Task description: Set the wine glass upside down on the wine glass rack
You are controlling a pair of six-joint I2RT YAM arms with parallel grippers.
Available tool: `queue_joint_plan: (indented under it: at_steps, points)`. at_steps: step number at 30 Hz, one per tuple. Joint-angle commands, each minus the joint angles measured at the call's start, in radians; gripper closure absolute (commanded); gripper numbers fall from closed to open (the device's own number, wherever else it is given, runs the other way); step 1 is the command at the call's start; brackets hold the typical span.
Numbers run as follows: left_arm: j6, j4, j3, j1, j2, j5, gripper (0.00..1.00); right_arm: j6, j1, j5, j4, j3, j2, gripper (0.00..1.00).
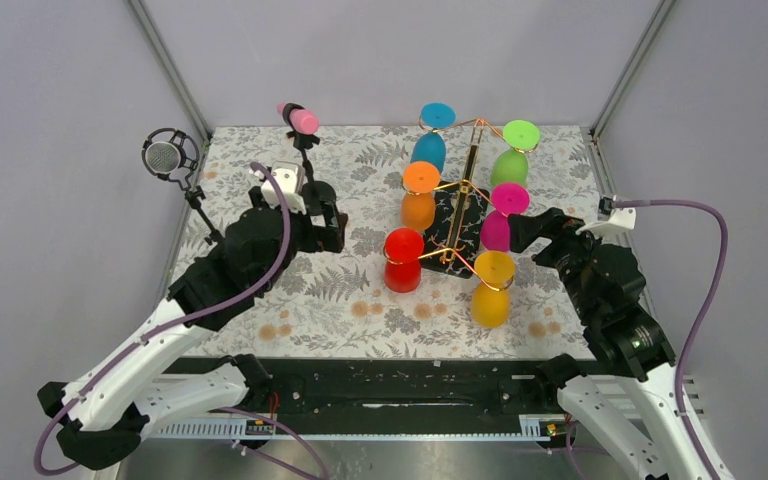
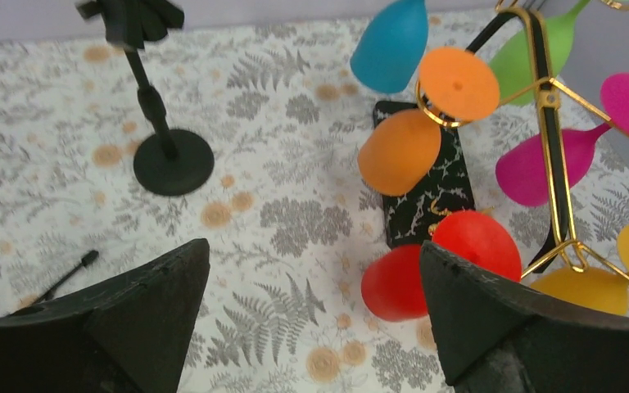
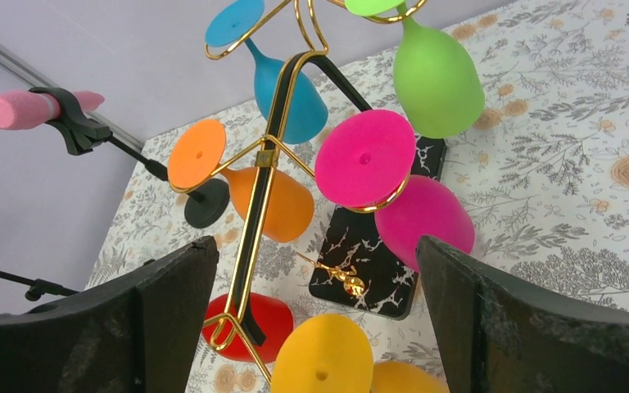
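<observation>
Seen from above, the gold wire wine glass rack (image 1: pixel 468 170) on its black speckled base stands on the floral-patterned surface (image 1: pixel 360 290), with six coloured glasses hanging foot-up from its arms. The magenta wine glass (image 1: pixel 496 230) hangs on the rack's right side, just beside the right hand (image 1: pixel 522 232). The left hand (image 1: pixel 338 228) sits well apart to the left. The left wrist view shows that hand's fingers spread wide, holding nothing. In the right wrist view the fingers are likewise spread and empty, and the magenta glass's foot sits in a loop beyond them.

bright even light, soft shadows, sharp
</observation>
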State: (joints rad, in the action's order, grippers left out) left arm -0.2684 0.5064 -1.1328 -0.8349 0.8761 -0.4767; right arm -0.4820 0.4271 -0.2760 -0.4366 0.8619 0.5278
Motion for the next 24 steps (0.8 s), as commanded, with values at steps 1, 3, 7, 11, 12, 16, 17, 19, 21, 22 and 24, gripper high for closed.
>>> queue_joint_plan:
  at_steps: [1,3,7,11,12,16,17,19,21,22,24]
  points:
    - [-0.15,0.025,0.032,0.002,0.01,-0.002,0.01,0.05,-0.004,0.003,0.114,0.005,-0.014,0.01]
    - [-0.148,0.024,0.028,0.002,0.016,0.002,0.01,0.062,-0.004,-0.008,0.151,-0.025,-0.041,0.0]
    - [-0.159,-0.021,0.059,0.003,-0.018,-0.026,0.01,0.083,-0.004,-0.026,0.197,-0.07,-0.08,0.01]
    - [-0.16,-0.069,0.108,0.002,-0.063,-0.064,0.01,0.086,-0.004,-0.039,0.173,-0.059,-0.07,0.01]
    - [-0.158,-0.069,0.109,0.003,-0.063,-0.072,0.01,0.085,-0.003,-0.041,0.169,-0.057,-0.067,0.01]
    - [-0.15,-0.057,0.092,0.003,-0.048,-0.082,0.01,0.078,-0.004,-0.039,0.164,-0.058,-0.06,0.0]
    - [-0.146,-0.06,0.09,0.003,-0.046,-0.081,0.01,0.075,-0.004,-0.038,0.164,-0.06,-0.06,0.01]
    - [-0.138,-0.07,0.091,0.002,-0.043,-0.082,0.01,0.069,-0.004,-0.035,0.163,-0.066,-0.059,0.0]
    - [-0.132,-0.074,0.092,0.002,-0.041,-0.085,0.01,0.062,-0.003,-0.034,0.164,-0.071,-0.06,0.01]
    - [-0.129,-0.077,0.091,0.002,-0.041,-0.087,0.01,0.062,-0.004,-0.033,0.164,-0.072,-0.06,0.0]
    - [-0.125,-0.082,0.092,0.003,-0.042,-0.092,0.01,0.062,-0.004,-0.036,0.164,-0.075,-0.058,0.0]
